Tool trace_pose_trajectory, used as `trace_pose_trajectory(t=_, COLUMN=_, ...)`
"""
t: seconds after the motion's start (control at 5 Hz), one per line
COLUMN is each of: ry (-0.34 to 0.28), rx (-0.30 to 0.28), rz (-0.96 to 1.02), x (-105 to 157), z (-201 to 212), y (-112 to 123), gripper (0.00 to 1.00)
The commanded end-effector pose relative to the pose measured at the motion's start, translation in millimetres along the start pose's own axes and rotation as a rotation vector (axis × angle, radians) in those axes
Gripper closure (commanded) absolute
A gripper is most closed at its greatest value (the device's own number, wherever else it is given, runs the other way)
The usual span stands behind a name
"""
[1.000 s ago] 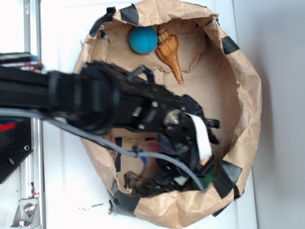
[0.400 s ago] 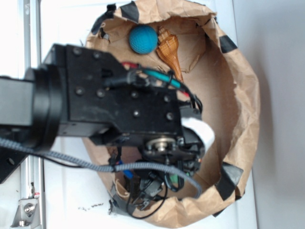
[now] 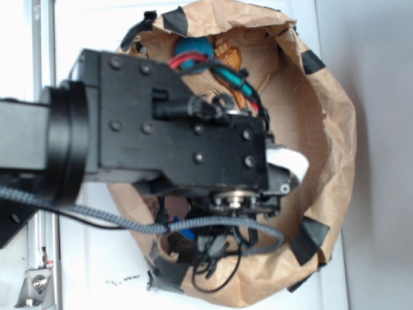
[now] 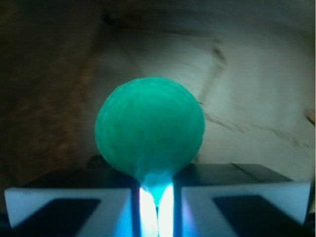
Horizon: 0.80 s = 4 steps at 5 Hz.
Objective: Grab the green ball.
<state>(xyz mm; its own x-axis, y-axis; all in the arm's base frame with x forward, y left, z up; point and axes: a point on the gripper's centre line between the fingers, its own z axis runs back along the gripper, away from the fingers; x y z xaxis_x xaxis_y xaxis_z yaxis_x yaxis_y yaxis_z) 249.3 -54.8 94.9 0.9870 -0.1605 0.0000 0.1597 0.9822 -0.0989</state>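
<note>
Below me a white tabletop (image 3: 84,258) fills the frame, brightest along the left and bottom left. A crumpled brown paper basket (image 3: 332,129), patched with black tape, sits directly on it, filling the centre and right. A metal rail (image 3: 40,45) runs down the far left edge, with dark specks (image 3: 122,279) at bottom left.

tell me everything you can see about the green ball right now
The green ball is a small round emerald ball with a faintly mottled, matte surface, whole and undamaged. In the wrist view it sits centred right in front of the gripper, just above the two pale fingers, which stand almost together below it. Brown paper lies behind it. The exterior view hides it under the arm.
</note>
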Motion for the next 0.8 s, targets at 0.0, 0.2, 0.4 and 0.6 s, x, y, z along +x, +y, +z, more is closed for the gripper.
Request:
trace_pose_trajectory(t=0.0, ry=-0.198, rx=0.147, rz=0.154, x=-5, z=54, y=24, gripper=1.0)
trace_pose_trajectory(t=0.2, ry=-0.178, rx=0.159, rz=0.194, x=-5, z=63, y=27, gripper=1.0)
trace_pose_trajectory(t=0.4, ry=-0.14, rx=0.133, rz=0.239, x=0, z=64, y=30, gripper=1.0)
trace_pose_trajectory(t=0.6, ry=-0.124, rx=0.135, rz=0.221, x=8, z=58, y=29, gripper=1.0)
